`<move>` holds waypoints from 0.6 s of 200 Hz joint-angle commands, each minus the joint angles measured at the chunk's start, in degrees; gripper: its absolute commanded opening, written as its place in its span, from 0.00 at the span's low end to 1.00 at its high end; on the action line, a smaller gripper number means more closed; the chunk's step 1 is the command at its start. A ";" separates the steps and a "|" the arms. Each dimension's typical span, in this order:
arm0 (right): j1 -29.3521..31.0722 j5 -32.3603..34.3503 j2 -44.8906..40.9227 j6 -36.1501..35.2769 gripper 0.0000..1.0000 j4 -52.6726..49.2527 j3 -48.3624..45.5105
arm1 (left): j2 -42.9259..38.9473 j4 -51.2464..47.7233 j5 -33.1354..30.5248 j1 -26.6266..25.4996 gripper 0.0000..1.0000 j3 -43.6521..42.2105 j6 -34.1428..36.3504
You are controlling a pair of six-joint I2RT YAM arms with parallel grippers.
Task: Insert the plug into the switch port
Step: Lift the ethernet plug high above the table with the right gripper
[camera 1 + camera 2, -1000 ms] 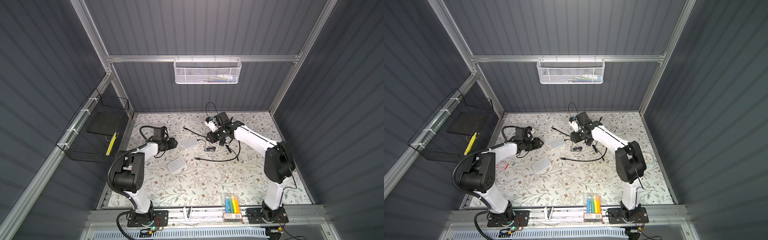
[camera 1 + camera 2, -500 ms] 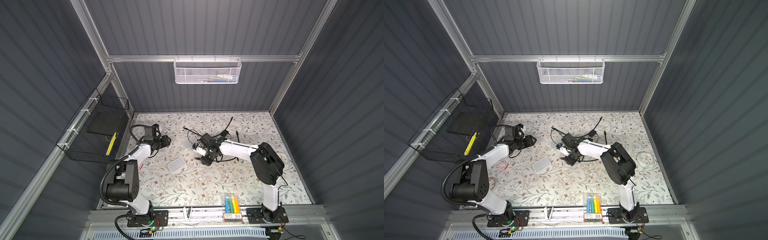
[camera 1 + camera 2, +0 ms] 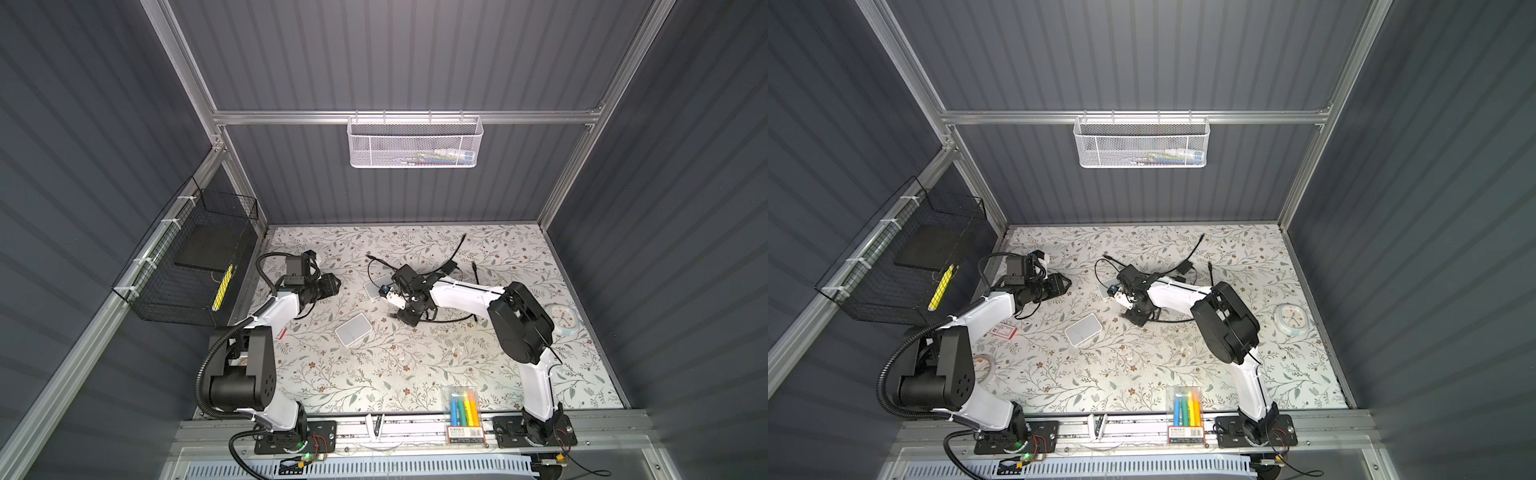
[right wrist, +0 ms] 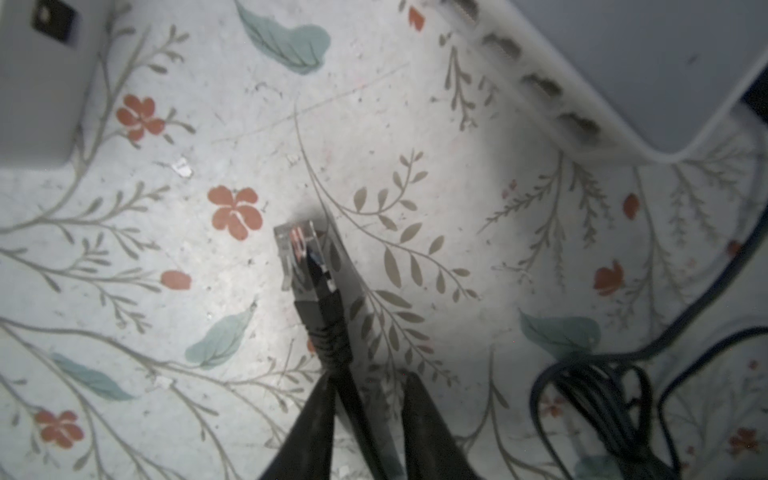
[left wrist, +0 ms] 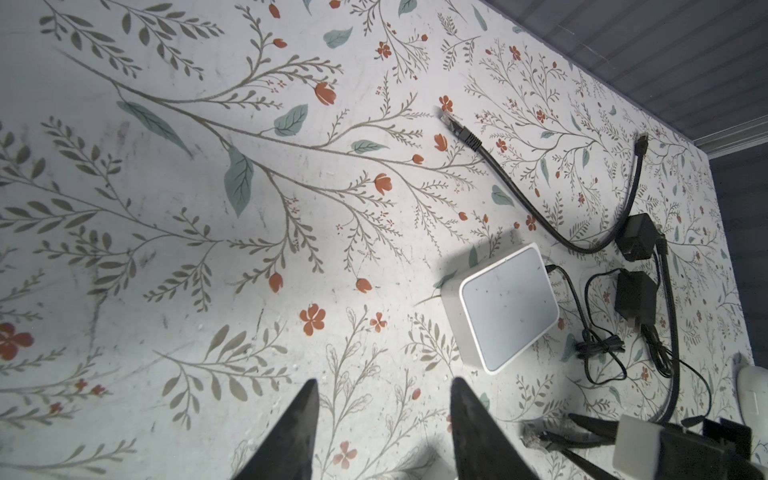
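The plug (image 4: 301,255) is a clear network connector with a black boot, lying on the floral mat. Its black cable (image 4: 353,399) runs back between my right gripper's fingers (image 4: 322,415), against one finger with a gap to the other. The white switch (image 4: 623,62) shows a row of ports (image 4: 540,85) a short way from the plug. In both top views my right gripper (image 3: 405,321) (image 3: 1136,318) is low on the mat beside the switch (image 3: 374,286) (image 3: 1104,291). My left gripper (image 5: 382,386) (image 3: 332,284) is open and empty, off to the left.
A second white box (image 3: 353,329) (image 3: 1083,329) lies nearer the front. Black power adapters (image 5: 636,237) and loose cables (image 5: 598,349) sit mostly to the right of the switch. A clock (image 3: 561,320) lies right, a marker pack (image 3: 463,405) at the front, and a wire basket (image 3: 195,274) on the left wall.
My right arm swung from the back centre down and leftward to the mat beside the switch, and its jaws narrowed around the cable. The left arm shifted only slightly.
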 commanded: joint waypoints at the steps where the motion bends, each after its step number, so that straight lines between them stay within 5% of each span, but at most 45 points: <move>1: 0.48 -3.33 0.59 -0.70 0.21 -1.65 0.44 | -1.76 -0.88 1.15 0.54 0.52 -0.73 1.06; 47: 0.30 -6.02 -5.13 -2.46 0.00 -2.29 0.64 | -2.32 -0.26 1.86 0.63 0.51 -1.43 0.80; 94: -1.22 -6.75 -15.02 -2.54 0.00 -7.80 8.65 | -4.07 -0.31 1.68 0.72 0.52 -1.69 0.72; 120: -4.27 -14.59 -21.33 2.40 0.00 -6.92 13.24 | -4.54 -0.26 1.50 0.81 0.52 -1.95 0.75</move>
